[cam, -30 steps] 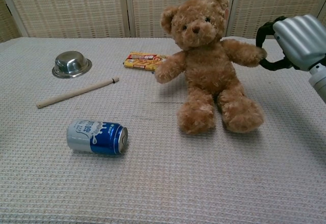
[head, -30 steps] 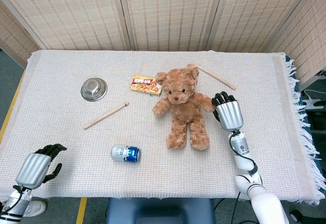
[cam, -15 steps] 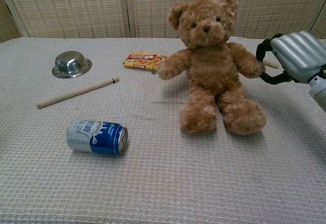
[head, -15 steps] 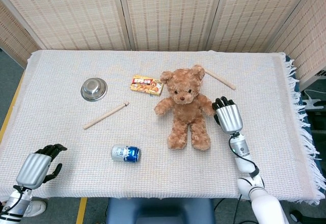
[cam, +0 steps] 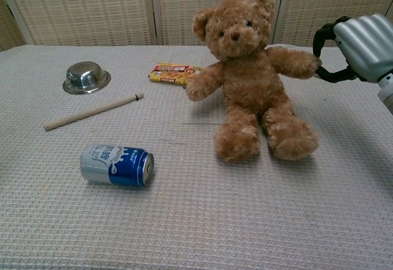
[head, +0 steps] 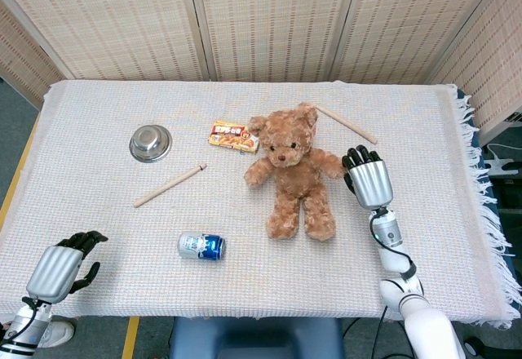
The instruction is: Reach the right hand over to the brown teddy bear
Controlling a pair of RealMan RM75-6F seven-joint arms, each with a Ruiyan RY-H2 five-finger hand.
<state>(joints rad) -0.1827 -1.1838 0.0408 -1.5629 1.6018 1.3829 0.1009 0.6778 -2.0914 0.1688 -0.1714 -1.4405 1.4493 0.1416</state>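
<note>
The brown teddy bear (head: 289, 171) sits near the middle of the table, leaning a little to the left, and the chest view shows the bear (cam: 252, 80) leaning that way with both arms spread. My right hand (head: 367, 178) is just to the bear's right. In the chest view the right hand (cam: 362, 46) has its dark fingers (cam: 325, 55) curled round the end of the bear's outstretched arm. My left hand (head: 61, 265) hangs off the near left corner of the table, fingers curled in, with nothing in it.
A steel bowl (head: 150, 143) and a wooden stick (head: 170, 185) lie left of the bear. A blue can (head: 201, 246) lies on its side near the front. A snack packet (head: 233, 136) sits by the bear's head, and a second stick (head: 347, 124) lies behind it.
My right hand has moved slightly up. The bear's arm went with it, and the bear tipped from upright back to a leftward lean. The left hand has not moved.
</note>
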